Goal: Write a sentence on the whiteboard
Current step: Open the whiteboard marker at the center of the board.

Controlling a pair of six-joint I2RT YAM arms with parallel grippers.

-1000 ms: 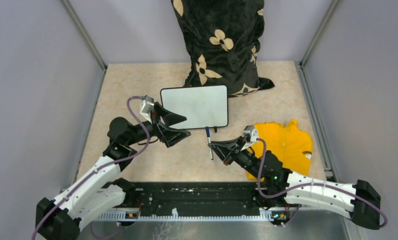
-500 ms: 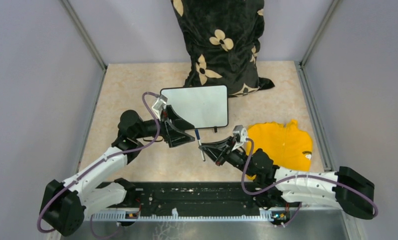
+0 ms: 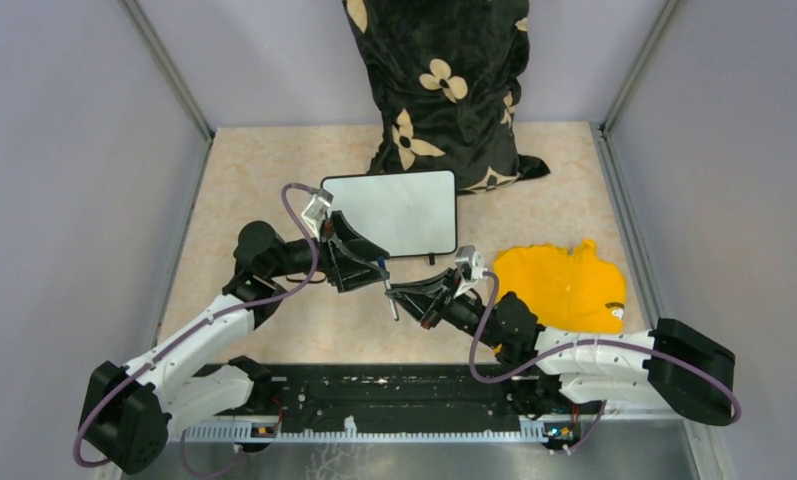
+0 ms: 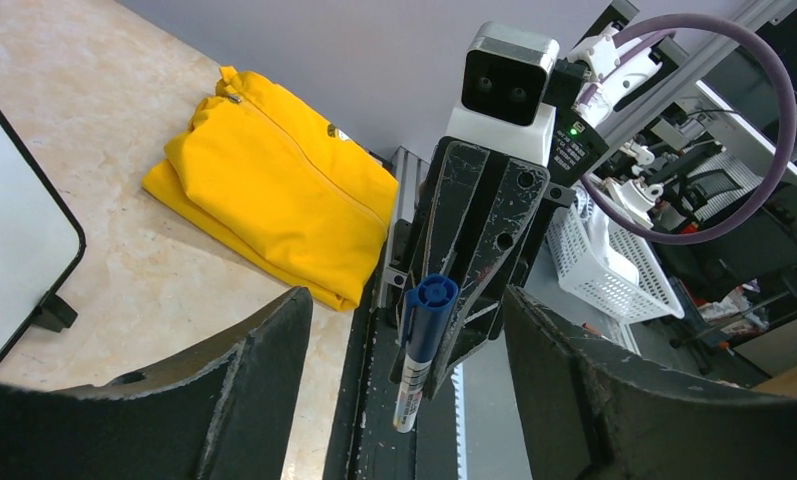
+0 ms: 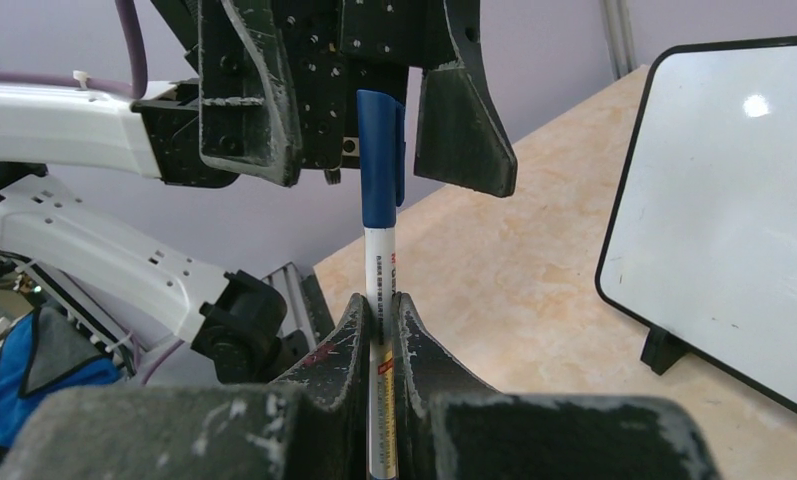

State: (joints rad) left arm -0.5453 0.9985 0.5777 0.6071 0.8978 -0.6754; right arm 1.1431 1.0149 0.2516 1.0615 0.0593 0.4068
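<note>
Our right end effector (image 5: 382,310) is clamped on the marker (image 5: 380,255), offering its blue cap (image 5: 379,160) between the 2 parted fingers (image 4: 244,380) of the left end effector (image 4: 406,300), likely for uncapping. The whiteboard (image 3: 394,210), blank, lies just beyond both, so no sentence is written yet.

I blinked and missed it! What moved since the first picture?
The right end effector carried the pen left, into the left end effector's open jaws, which have narrowed a little around its blue cap. The left arm moved only slightly right to meet it. The whiteboard and yellow cloth stayed put.
</note>
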